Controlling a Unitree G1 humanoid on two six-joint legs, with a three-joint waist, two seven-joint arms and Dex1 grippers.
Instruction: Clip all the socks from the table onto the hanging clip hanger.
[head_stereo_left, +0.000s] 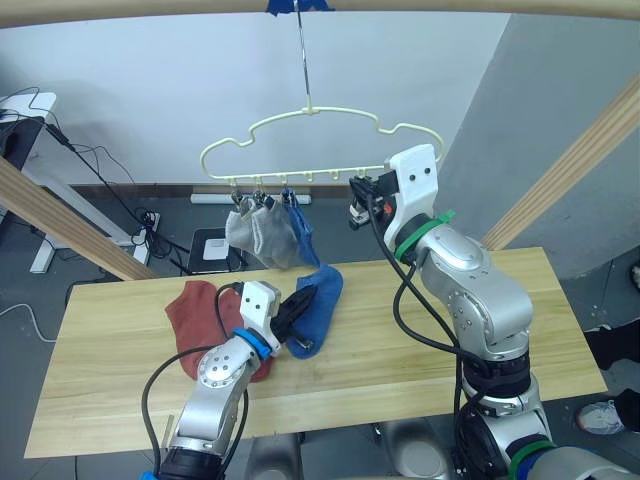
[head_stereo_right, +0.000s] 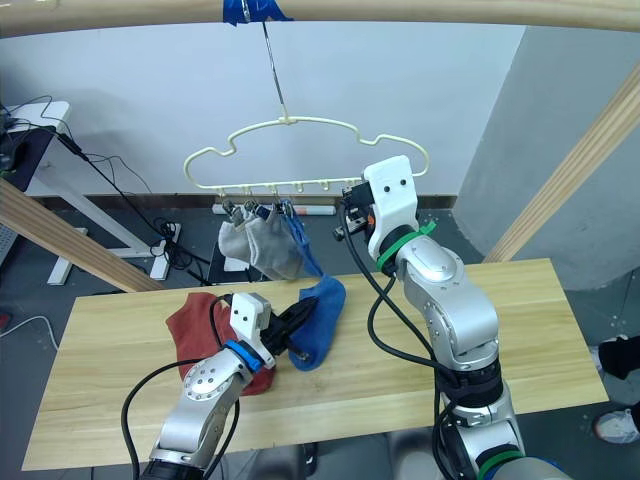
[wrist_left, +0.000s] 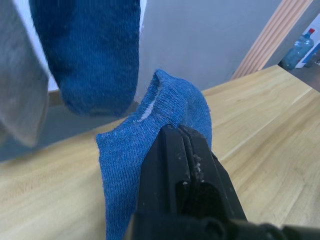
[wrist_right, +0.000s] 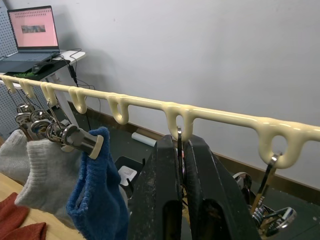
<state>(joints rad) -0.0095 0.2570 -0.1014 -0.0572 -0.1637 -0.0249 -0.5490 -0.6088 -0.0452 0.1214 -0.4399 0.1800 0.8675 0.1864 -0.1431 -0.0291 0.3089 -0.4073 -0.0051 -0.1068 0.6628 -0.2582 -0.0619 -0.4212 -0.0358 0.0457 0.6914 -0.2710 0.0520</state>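
Left tool (head_stereo_left: 297, 312) low, clamping blue sock (head_stereo_left: 318, 300)

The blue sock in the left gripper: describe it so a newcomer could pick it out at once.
Start at the pale wooden table; below the cream clip hanger the left gripper is shut on the blue sock, which is held above the tabletop. Its blue twin hangs clipped beside two grey socks, and the socks next to it are rust-red.

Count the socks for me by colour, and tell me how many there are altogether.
Grey socks: 2, both clipped on the clip hanger.
Blue socks: 2, one clipped, one held in the left gripper.
Rust-red socks: apparently 2, overlapping on the table.
Total: 6.
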